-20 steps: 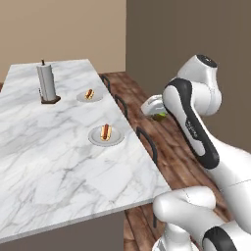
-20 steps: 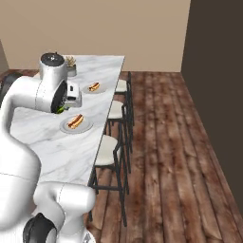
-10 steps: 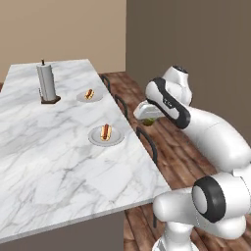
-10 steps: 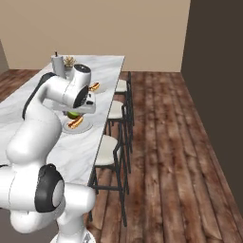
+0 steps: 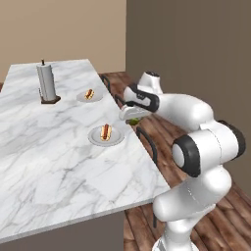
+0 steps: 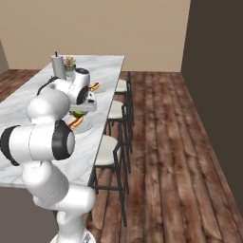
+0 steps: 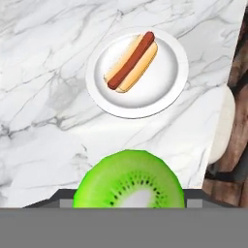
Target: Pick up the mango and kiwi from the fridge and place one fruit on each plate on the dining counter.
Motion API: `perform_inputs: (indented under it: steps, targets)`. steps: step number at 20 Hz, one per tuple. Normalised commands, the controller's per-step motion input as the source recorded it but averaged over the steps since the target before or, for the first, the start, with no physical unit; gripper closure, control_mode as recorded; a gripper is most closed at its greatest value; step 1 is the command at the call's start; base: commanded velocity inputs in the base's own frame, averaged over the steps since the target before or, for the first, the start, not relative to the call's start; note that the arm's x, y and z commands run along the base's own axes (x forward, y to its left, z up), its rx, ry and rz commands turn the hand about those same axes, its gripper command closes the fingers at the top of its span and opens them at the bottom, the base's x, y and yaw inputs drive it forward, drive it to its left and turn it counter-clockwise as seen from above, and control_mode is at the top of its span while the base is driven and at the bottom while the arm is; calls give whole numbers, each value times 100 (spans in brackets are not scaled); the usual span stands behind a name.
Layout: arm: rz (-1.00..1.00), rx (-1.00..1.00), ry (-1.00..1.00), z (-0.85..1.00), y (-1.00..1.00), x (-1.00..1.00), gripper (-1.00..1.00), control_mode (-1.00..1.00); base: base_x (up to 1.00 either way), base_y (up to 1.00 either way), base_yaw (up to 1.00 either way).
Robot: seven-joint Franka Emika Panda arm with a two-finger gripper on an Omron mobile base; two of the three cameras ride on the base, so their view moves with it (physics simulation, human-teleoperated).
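Note:
My gripper (image 5: 131,117) is shut on the kiwi (image 5: 133,120), a bright green fruit. It hangs high over the dining counter (image 5: 59,162). In the hand view the kiwi (image 7: 128,186) shows its cut green face low in the middle. Beyond it lies the nearer plate (image 7: 169,87) with a hot dog (image 7: 131,62). That plate (image 5: 117,139) lies straight ahead of the gripper. The second plate (image 5: 81,98), also bearing a hot dog, sits farther back. From the right base view the kiwi (image 6: 77,114) hangs beside the nearer plate (image 6: 84,126). The mango and the fridge are out of view.
A paper towel holder (image 5: 46,83) stands at the back of the counter, with a small plant (image 6: 70,61) behind it. White-seated stools (image 6: 107,142) line the counter's right side over a wooden floor. A dark wall rises on the right.
The arm has swung left from over the floor toward the counter, carrying the kiwi. The kiwi now hangs over the counter, short of the nearer plate.

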Motion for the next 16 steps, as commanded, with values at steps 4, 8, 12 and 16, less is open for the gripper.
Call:
perform_inputs:
  steps: [4, 8, 12, 16]
  targets:
    - [0, -3, 0, -55, 14, 86, 100, -100, 0, 0, 0]
    - [0, -2, 0, -58, 21, 51, 100, -100, 0, 0, 0]
    - [0, -4, 0, -51, 24, 40, 100, -100, 0, 0, 0]
    - [0, -6, 0, -40, 16, 42, 100, -100, 0, 0, 0]
